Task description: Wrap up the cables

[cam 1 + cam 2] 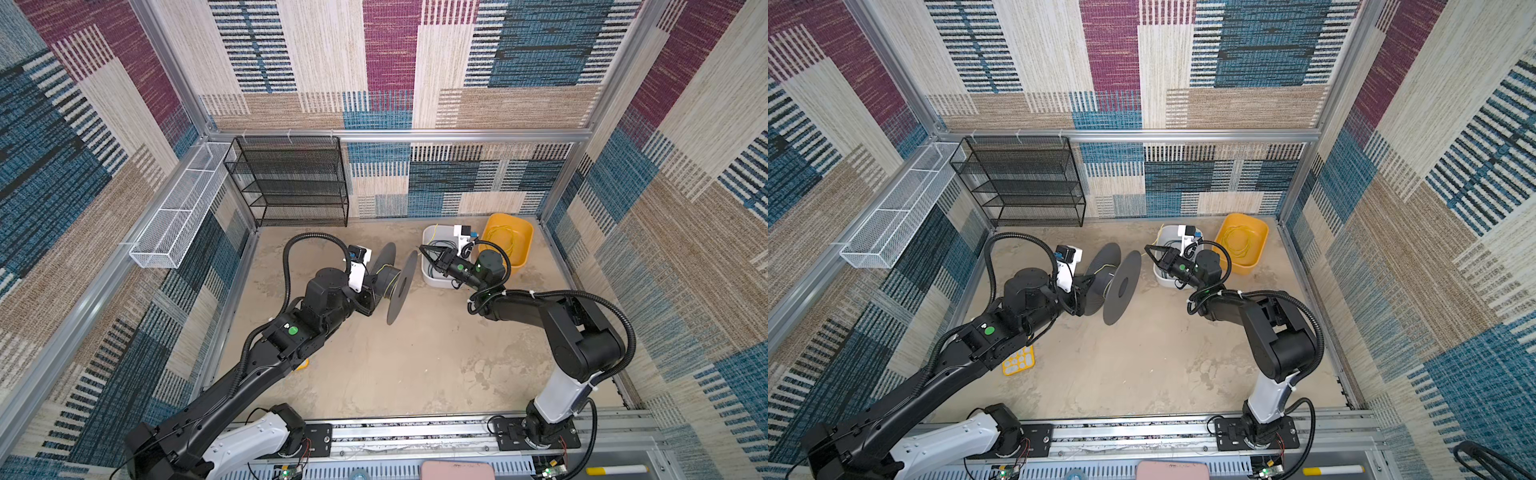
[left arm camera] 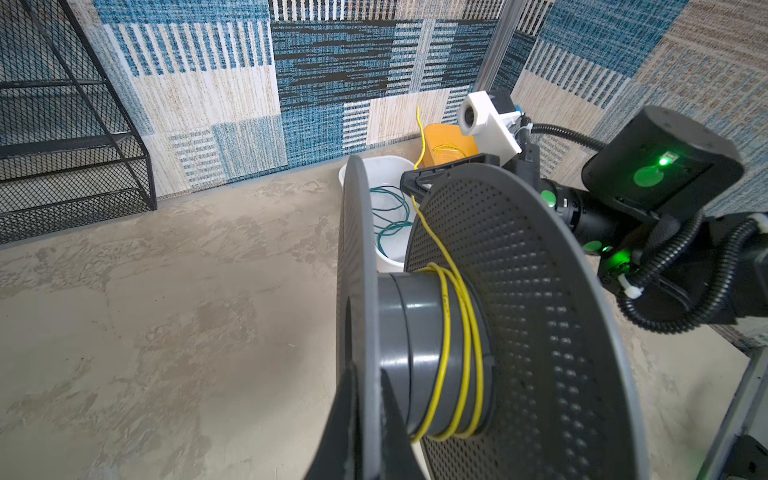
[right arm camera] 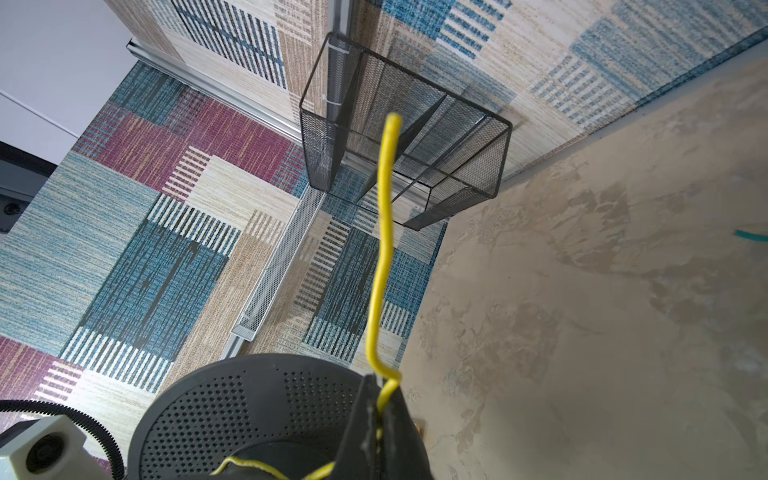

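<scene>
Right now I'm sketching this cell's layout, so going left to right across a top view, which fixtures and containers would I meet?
white mesh basket → black mesh shelf → grey spool → white bin → yellow tub

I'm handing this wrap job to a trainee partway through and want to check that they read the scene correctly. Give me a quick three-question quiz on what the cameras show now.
1. True or false: the yellow cable already has turns around the hub of the spool.
2. Which container holds the green cable? A) white bin B) yellow bin C) black mesh shelf
3. Fill in: the right gripper is shut on the ____.
Key: 1 true; 2 A; 3 yellow cable.
</scene>
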Robot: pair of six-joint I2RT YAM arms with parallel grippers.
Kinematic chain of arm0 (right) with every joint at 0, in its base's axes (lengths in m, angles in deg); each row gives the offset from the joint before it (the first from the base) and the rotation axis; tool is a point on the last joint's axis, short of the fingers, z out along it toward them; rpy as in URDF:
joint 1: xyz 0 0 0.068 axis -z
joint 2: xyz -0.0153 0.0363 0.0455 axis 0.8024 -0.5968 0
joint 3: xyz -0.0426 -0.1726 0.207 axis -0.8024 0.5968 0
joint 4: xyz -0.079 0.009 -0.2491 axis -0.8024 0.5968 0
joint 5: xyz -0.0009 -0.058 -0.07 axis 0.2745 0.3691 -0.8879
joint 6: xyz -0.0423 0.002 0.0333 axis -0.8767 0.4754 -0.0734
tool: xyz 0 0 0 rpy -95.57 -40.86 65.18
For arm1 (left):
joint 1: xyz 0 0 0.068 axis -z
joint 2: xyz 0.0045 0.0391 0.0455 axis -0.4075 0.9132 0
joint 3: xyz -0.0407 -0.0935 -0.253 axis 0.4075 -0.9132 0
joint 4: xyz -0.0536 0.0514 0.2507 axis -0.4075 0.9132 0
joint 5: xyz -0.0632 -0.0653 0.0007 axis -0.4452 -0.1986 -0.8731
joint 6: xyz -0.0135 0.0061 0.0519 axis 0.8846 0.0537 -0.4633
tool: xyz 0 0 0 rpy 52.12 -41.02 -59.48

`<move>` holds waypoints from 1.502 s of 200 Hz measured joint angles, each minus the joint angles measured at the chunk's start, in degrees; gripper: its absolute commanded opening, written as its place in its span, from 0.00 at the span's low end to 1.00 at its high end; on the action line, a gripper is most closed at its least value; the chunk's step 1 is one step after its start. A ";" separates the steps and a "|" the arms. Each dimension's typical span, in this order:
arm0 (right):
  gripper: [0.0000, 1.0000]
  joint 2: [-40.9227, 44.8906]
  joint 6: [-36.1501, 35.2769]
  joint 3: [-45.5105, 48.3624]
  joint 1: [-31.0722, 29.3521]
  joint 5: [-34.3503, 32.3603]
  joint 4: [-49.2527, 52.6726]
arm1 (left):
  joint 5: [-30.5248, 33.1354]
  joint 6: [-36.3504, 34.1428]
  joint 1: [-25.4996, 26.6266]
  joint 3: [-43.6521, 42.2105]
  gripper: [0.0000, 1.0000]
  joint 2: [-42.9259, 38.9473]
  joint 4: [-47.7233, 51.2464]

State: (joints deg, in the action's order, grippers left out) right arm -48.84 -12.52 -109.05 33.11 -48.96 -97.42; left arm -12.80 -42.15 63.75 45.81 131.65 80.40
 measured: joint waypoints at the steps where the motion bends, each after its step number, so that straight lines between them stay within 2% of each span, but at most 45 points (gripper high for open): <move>1: 0.08 -0.04 0.09 0.04 -0.02 -0.07 0.00 | -0.07 0.00 -0.04 0.00 0.00 0.04 0.00; 35: 0.11 -0.48 0.39 -0.09 -0.04 -0.98 -0.39 | -1.44 0.57 -1.01 1.11 0.00 1.27 0.07; 68: 0.13 0.48 -1.90 -4.15 0.24 -1.49 4.28 | -2.12 0.57 -1.11 1.51 0.00 2.25 0.07; 92: 0.18 0.48 -5.20 -9.55 0.59 -3.15 10.23 | -2.91 0.59 -1.09 0.92 0.00 2.99 0.28; 118: 0.31 -1.01 -7.08 -12.55 0.96 -5.18 15.15 | -4.26 0.61 -0.94 1.49 0.00 5.31 2.91; 157: 0.34 -1.33 -9.01 -12.96 0.87 -5.51 20.17 | -4.09 0.59 -1.07 6.99 0.00 9.92 9.09; 168: 0.31 -0.76 -9.88 -12.96 0.87 -5.62 21.55 | -4.02 0.59 -1.01 7.89 0.00 10.78 10.29; 183: 0.18 0.39 -11.21 -12.96 0.87 -5.95 22.69 | -3.87 0.59 -1.01 8.83 0.00 11.76 12.11; 203: 0.08 1.62 -13.07 -13.07 0.90 -5.92 23.76 | -3.69 0.59 -1.01 9.09 0.00 12.41 13.07; 229: 0.00 3.15 -15.30 -13.14 0.98 -5.95 26.12 | -3.06 0.57 -1.07 9.31 0.00 12.70 13.84; 300: 0.00 4.55 -18.62 -12.98 3.41 -8.37 28.39 | -3.06 0.11 -1.79 9.31 0.00 8.66 14.03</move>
State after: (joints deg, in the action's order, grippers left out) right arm -44.29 -31.14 -122.04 36.52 -57.33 -69.03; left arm -15.86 -42.04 61.96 55.12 140.31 94.44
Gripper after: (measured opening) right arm 0.054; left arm 0.078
